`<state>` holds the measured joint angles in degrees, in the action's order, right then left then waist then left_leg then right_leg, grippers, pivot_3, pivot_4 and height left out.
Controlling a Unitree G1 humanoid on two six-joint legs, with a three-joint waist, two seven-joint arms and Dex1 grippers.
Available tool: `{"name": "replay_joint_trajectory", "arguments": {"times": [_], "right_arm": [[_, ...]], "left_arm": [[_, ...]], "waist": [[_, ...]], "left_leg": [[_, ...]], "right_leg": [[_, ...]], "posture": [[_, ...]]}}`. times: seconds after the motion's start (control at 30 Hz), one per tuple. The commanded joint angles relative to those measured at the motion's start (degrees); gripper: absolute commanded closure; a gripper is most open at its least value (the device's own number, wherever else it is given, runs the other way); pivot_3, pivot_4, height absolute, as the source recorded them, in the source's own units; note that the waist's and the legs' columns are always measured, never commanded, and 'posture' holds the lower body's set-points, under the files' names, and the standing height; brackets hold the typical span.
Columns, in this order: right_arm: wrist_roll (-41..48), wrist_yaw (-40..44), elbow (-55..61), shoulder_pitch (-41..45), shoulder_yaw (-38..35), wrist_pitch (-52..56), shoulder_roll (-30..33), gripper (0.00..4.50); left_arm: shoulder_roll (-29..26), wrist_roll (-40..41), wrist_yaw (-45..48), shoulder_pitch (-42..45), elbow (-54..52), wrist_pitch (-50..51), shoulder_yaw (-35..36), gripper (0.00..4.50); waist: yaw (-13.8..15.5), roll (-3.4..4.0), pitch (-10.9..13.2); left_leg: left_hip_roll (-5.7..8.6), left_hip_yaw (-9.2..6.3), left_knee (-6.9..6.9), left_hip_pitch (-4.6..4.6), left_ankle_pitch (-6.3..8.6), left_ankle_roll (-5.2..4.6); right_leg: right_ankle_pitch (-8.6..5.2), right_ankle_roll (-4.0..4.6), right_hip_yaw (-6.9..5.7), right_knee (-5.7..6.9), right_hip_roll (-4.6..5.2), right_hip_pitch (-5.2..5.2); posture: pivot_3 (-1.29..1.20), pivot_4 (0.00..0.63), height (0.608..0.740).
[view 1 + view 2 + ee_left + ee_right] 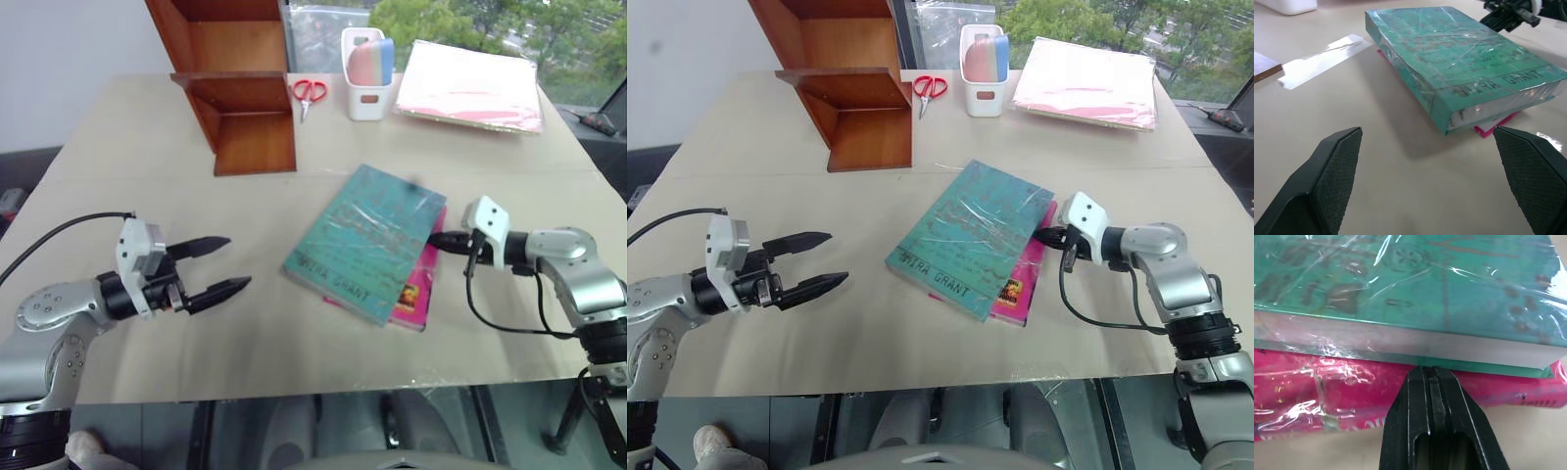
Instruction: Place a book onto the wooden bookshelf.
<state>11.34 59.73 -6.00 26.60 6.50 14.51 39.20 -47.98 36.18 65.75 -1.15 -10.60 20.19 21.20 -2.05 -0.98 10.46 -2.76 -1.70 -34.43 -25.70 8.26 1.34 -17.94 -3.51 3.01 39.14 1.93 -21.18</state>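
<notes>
right wrist view shows my right gripper (1433, 374) with both fingers pressed together, tip at the seam between the book (1400, 279) and the pink book (1327, 391) under it. the book lies in the middle of the table (118, 137), on top of the pink book, well apart from the wooden bookshelf (240, 108) at the far left side. my left gripper (219, 264) waits above the table's left side with jaws wide apart, pointing to the book's corner.

i think the step now is to lift the book's edge with the closed tip. to do it well i would slide the tip in slowly, so only the upper book rises and the pink one stays, then bring the left jaws around the raised side.

i cannot tell if the tip already touches the wrap, and the glossy wrap hides little of the cover text
</notes>
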Motion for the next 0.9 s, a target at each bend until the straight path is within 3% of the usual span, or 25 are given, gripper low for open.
{"name": "replay_joint_trajectory", "arguments": {"times": [0.03,0.23,0.27,0.33,0.47,0.6,0.73,0.9], "right_arm": [[1.2,0.2,2.2,0.2,-1.4,-1.0,-0.4,4.42],[4.9,1.3,10.1,-7.0,-7.7,0.0,3.9,4.42],[6.5,2.4,12.1,-9.0,-9.2,0.9,5.1,4.19],[10.2,2.6,16.8,-13.3,-13.1,3.7,7.0,3.51],[18.8,0.9,28.8,-21.9,-23.4,10.4,9.3,1.54],[25.9,-4.9,39.8,-24.1,-28.4,15.2,8.1,0.06],[27.5,-10.0,46.6,-22.9,-25.8,16.9,6.9,0.06],[24.5,-16.2,50.5,-19.6,-18.6,17.1,4.7,0.06]], "left_arm": [[0.2,0.2,-0.5,1.0,-0.1,-1.0,1.2,0.00],[1.4,2.2,-5.6,6.9,1.8,4.8,0.2,0.00],[1.6,2.5,-6.5,7.9,2.0,5.9,0.0,0.00],[1.6,4.4,-7.8,9.8,2.2,9.9,-0.6,0.00],[0.5,7.1,-12.2,15.6,4.5,21.9,-3.0,0.00],[0.3,12.0,-10.5,27.0,14.3,38.6,-7.7,0.00],[3.4,10.1,-10.8,39.9,28.7,50.9,-14.4,0.00],[10.0,3.6,-7.9,55.6,52.6,53.8,-20.2,0.00]], "waist": [[0.0,0.00,0.0],[0.5,0.00,0.0],[1.0,0.02,0.0],[1.4,0.02,0.0],[1.2,0.00,0.0],[1.0,-0.01,0.0],[1.0,-0.06,0.0],[1.3,-0.15,0.0]], "left_leg": [[0.00,0.00,0.00,0.00,0.00,0.00],[0.02,-0.02,0.00,-0.01,0.00,0.00],[0.03,-0.04,-0.01,-0.04,0.00,0.00],[0.06,-0.05,-0.03,-0.06,0.00,-0.01],[0.04,-0.09,-0.07,0.00,0.00,0.00],[0.02,-0.14,-0.40,0.03,-0.01,0.01],[-0.01,-0.19,-0.70,0.05,-0.01,0.01],[0.03,-0.21,-0.85,-0.07,-0.01,0.00]], "right_leg": [[0.00,0.00,0.00,0.01,0.00,0.00],[0.00,0.00,-0.02,0.05,0.00,-0.01],[0.00,0.00,-0.03,0.05,0.01,0.00],[0.00,-0.01,-0.04,0.03,0.04,0.00],[-0.01,-0.01,-0.05,0.18,0.01,0.02],[-0.04,-0.04,-0.07,0.65,-0.08,-0.01],[-0.14,-0.24,-0.06,0.74,-0.14,0.06],[-0.12,-0.24,-0.08,0.73,-0.13,0.04]], "posture": [[0.00,0.150,0.740],[0.00,0.150,0.740],[0.00,0.150,0.740],[0.00,0.150,0.740],[0.00,0.150,0.740],[0.00,0.150,0.740],[0.00,0.150,0.740],[0.00,0.150,0.740]]}}
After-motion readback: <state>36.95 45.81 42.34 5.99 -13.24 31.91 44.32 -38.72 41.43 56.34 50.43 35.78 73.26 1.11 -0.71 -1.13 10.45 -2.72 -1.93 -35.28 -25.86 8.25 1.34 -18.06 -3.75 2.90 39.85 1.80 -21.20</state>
